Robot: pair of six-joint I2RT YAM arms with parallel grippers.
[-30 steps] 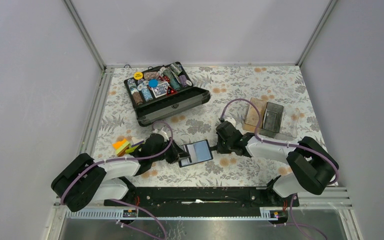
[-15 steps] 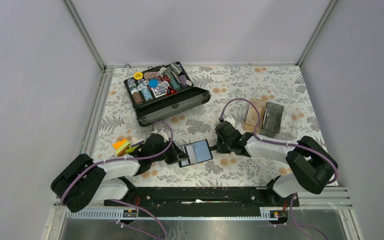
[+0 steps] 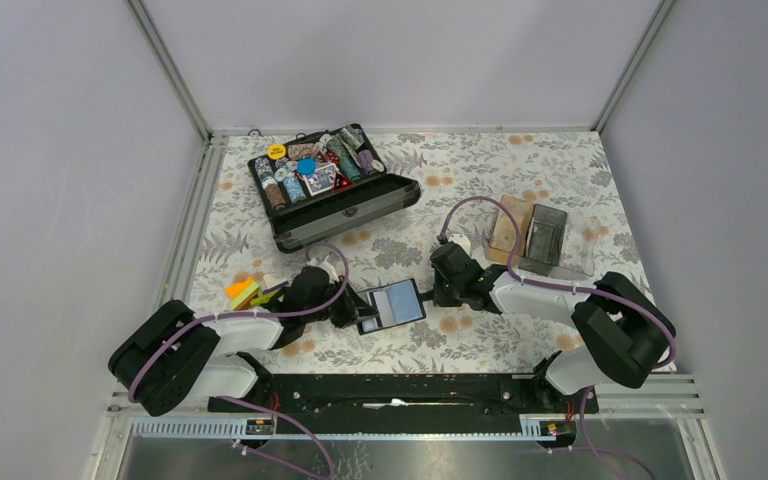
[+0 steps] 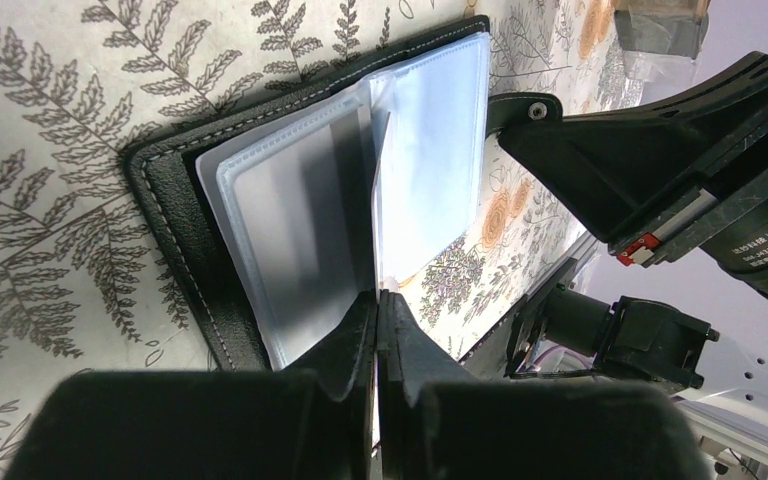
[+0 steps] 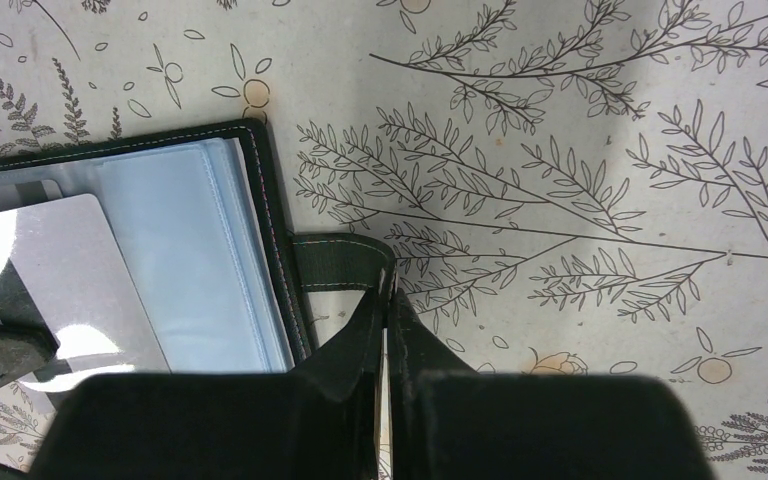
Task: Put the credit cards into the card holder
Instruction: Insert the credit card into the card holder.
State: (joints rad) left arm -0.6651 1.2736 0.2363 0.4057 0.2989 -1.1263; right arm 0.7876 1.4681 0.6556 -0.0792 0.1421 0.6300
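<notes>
The card holder (image 3: 392, 304) lies open on the flowered cloth between the two arms, its blue-grey clear pockets facing up. My left gripper (image 3: 355, 312) is at its left edge, shut on a white card (image 5: 65, 265) with a dark stripe. The card lies over the pockets (image 5: 190, 250). In the left wrist view the jaws (image 4: 377, 300) are closed on a thin white sheet, beside the black leather cover (image 4: 175, 200). My right gripper (image 3: 436, 293) is shut on the holder's black strap tab (image 5: 340, 262), seen at the fingertips in the right wrist view (image 5: 388, 300). A yellow-orange card stack (image 3: 243, 292) lies to the left.
A large black chip case (image 3: 330, 185) stands open at the back left, full of chips. A dark grey tray (image 3: 550, 240) with a tan block beside it sits at the right, behind my right arm. Metal frame rails run along the table's left and rear edges.
My left arm's rear links have shifted slightly up and to the right. Both grippers and the card holder stay where they were.
</notes>
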